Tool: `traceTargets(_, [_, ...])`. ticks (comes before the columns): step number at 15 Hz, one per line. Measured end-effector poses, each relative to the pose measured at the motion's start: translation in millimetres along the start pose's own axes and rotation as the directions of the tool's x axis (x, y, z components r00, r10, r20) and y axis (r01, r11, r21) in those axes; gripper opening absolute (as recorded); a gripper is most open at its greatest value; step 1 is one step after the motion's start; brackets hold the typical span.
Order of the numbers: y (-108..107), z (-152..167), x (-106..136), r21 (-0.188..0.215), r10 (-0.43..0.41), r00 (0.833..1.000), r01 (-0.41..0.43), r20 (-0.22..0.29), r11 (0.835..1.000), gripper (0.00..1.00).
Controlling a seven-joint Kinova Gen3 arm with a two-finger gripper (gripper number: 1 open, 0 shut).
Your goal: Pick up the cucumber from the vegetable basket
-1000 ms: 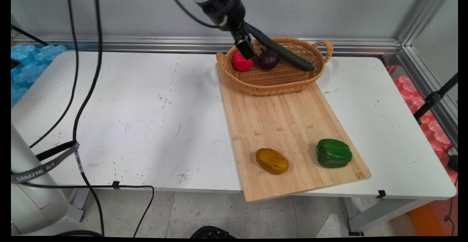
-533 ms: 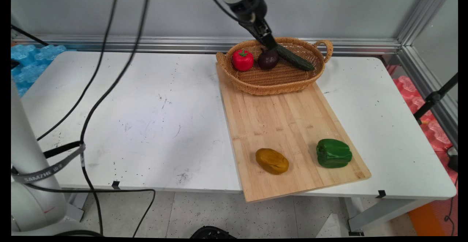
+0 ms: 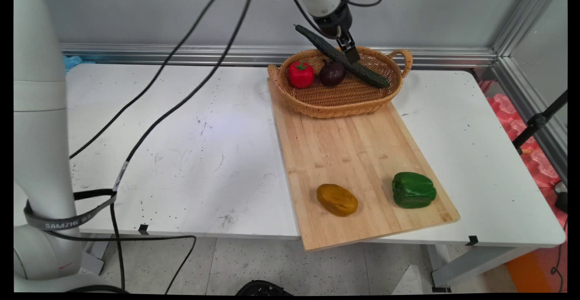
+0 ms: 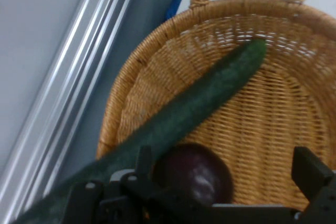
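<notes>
My gripper [image 3: 351, 54] hovering over cucumber [image 3: 362, 70] in basket [image 3: 344, 103], jaws standing apart, gripping nothing. Plum [image 4: 193, 174] sitting at six o'clock. Cucumber looking long, stiff, slick; am judging mid-length best hold.

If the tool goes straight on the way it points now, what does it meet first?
Probably the cucumber or the dark round fruit directly ahead of the tool, both in the basket; depth is unclear.
</notes>
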Motion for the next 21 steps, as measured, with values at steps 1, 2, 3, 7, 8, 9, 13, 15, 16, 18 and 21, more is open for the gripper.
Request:
traceTargets(1, [-1.8, 10.3, 2.2, 0.003, 0.014, 1.0, -0.014, 0.002, 1.0, 1.0])
traceTargets(2, [-3.0, 17.0, 3.6, 0.004, 0.024, 1.0, -0.024, 0.004, 1.0, 1.0])
traceTargets(3, [-4.7, 26.8, 5.5, 0.006, 0.041, 0.999, -0.041, 0.006, 0.999, 1.0])
traceTargets(7, [-8.2, 57.6, 9.6, 0.003, 0.113, 0.993, -0.113, 0.015, 0.994, 1.0])
traceTargets(8, [-8.5, 63.4, 10.4, 0.001, 0.13, 0.991, -0.13, 0.016, 0.991, 1.0])
traceTargets(9, [-8.9, 71.6, 11.3, -0.002, 0.157, 0.987, -0.157, 0.018, 0.988, 1.0])
traceTargets(13, [-10.4, 96.2, 13.4, -0.012, 0.24, 0.97, -0.24, 0.024, 0.971, 1.0])
traceTargets(15, [-10.5, 110.5, 13.9, -0.02, 0.294, 0.956, -0.293, 0.028, 0.956, 1.0])
traceTargets(16, [-10.3, 115.9, 13.9, -0.024, 0.315, 0.949, -0.314, 0.029, 0.949, 1.0])
traceTargets(18, [-9.1, 126.5, 13.8, -0.033, 0.363, 0.931, -0.362, 0.03, 0.931, 1.0])
traceTargets(21, [-7.3, 137.6, 13.8, -0.041, 0.427, 0.904, -0.426, 0.028, 0.904, 1.0])
